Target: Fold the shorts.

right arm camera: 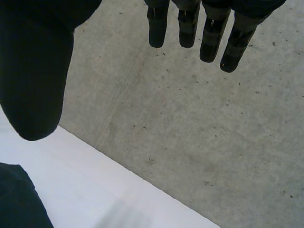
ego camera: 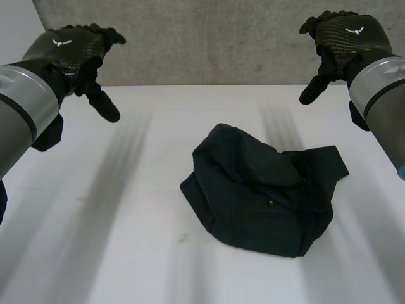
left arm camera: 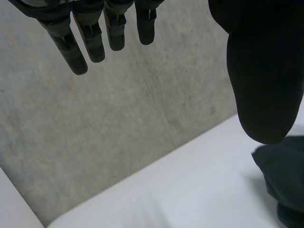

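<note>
White table (ego camera: pixel 95 221) has a grey floor beyond it; dark shorts (ego camera: pixel 259 196) are seen crumpled near its middle; the left hand (ego camera: pixel 73 47) and right hand (ego camera: pixel 348 31) are held above it, well apart, empty, with fingers (left arm camera: pixel 93 42) straight and spread.

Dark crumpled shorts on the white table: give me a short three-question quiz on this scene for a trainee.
1. True or false: the robot's left hand touches the dark crumpled fabric shorts.
2. The shorts lie on the white table: A) spread flat, B) in a crumpled heap, C) neatly folded?
3. Fill in: the right hand hovers with its fingers ___.
Key: 1 false; 2 B; 3 open.
</note>
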Robot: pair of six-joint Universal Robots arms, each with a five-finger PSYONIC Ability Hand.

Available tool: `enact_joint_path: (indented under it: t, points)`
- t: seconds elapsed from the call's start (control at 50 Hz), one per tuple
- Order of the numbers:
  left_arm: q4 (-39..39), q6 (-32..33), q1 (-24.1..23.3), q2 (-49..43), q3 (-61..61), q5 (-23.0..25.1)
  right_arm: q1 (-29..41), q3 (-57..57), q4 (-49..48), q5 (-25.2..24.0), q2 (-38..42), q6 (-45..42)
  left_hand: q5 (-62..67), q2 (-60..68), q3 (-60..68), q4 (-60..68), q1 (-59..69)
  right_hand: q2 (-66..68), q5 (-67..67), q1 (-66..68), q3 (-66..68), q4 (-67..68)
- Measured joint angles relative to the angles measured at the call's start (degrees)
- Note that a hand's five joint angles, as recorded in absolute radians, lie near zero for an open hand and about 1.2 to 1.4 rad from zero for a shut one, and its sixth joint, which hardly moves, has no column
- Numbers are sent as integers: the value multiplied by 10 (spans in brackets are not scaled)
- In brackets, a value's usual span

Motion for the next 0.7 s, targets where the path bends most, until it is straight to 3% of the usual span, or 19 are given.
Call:
enact_joint_path:
  t: [0.26, 0.44, 0.7]
  points:
    - [-13, -2, 0, -5, 3, 0, 0, -3, 8, 0, -4, -2, 0, 0, 0, 0, 0, 0, 0, 0, 0, 0]
    - [34, 2, -2, -23, -26, 6, 0, 2, 14, -18, -4, -16, 0, 0, 0, 0, 0, 0, 0, 0, 0, 0]
    - [73, -5, -36, -231, -64, 17, -1, 118, 15, -61, -1, -64, 68, 77, 69, 77, 93, 0, 0, 0, 0, 0]
